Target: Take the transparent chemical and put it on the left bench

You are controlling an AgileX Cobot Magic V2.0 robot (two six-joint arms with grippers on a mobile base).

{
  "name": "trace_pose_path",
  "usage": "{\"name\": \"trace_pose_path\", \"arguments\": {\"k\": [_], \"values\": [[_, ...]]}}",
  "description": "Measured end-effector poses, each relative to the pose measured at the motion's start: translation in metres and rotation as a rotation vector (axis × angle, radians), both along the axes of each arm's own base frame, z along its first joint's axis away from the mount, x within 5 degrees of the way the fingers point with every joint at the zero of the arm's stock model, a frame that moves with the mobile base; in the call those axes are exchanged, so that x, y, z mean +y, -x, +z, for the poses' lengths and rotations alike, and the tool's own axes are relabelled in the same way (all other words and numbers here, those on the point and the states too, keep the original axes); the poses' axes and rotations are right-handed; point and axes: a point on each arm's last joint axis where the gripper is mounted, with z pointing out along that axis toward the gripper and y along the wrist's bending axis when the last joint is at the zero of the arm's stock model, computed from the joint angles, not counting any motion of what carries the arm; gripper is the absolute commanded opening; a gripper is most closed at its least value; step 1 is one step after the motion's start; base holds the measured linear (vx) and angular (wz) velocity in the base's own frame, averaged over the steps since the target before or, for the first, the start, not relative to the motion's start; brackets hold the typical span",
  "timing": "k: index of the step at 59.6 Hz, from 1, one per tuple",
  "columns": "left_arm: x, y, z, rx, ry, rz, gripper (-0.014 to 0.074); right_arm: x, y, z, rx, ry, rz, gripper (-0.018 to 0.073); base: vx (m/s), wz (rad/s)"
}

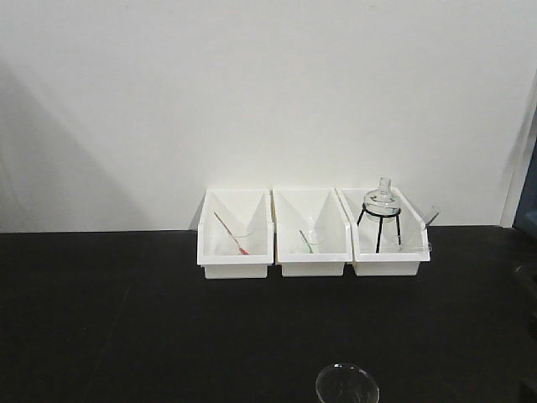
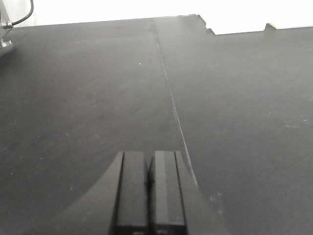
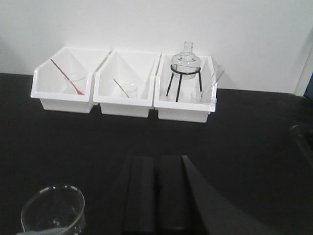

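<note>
The transparent chemical [image 1: 346, 384], a small clear glass vessel with a round open rim, stands on the black countertop [image 1: 126, 319] at the near edge of the front view. In the right wrist view it [image 3: 53, 209] is at the lower left. My right gripper [image 3: 156, 159] is shut and empty, to the right of the vessel and apart from it. My left gripper [image 2: 149, 155] is shut and empty over bare black countertop [image 2: 88, 98]. The left bench with blue fronts is out of view.
Three white bins [image 1: 236, 246] [image 1: 312, 246] [image 1: 388, 243] stand in a row against the white wall. The left and middle bins hold thin rods. The right bin holds a stoppered glass flask [image 3: 186, 61] on a black wire tripod. A dark object [image 3: 303, 142] stands at the right edge.
</note>
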Motion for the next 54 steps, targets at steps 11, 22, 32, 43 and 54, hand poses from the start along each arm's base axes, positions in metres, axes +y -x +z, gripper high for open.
{"name": "trace_pose_path", "arguments": {"k": [11,22,32,43,54], "values": [[0.0,0.0,0.0,0.0,0.0,0.0,-0.0003,-0.005,0.032,-0.023,-0.054,0.023,0.041,-0.0008,0.0,0.0],[0.0,0.0,0.0,0.0,0.0,0.0,-0.0003,-0.017,0.069,-0.07,-0.186,-0.024,-0.015,-0.0008,0.0,0.0],[0.0,0.0,0.0,0.0,0.0,0.0,-0.0003,-0.021,0.094,-0.116,-0.258,-0.054,-0.025,-0.0008,0.0,0.0],[0.0,0.0,0.0,0.0,0.0,0.0,-0.0003,-0.022,0.099,-0.124,-0.261,-0.084,-0.032,-0.0008,0.0,0.0],[0.0,0.0,0.0,0.0,0.0,0.0,-0.0003,-0.021,0.099,-0.124,-0.258,-0.091,-0.03,-0.0008,0.0,0.0]]}}
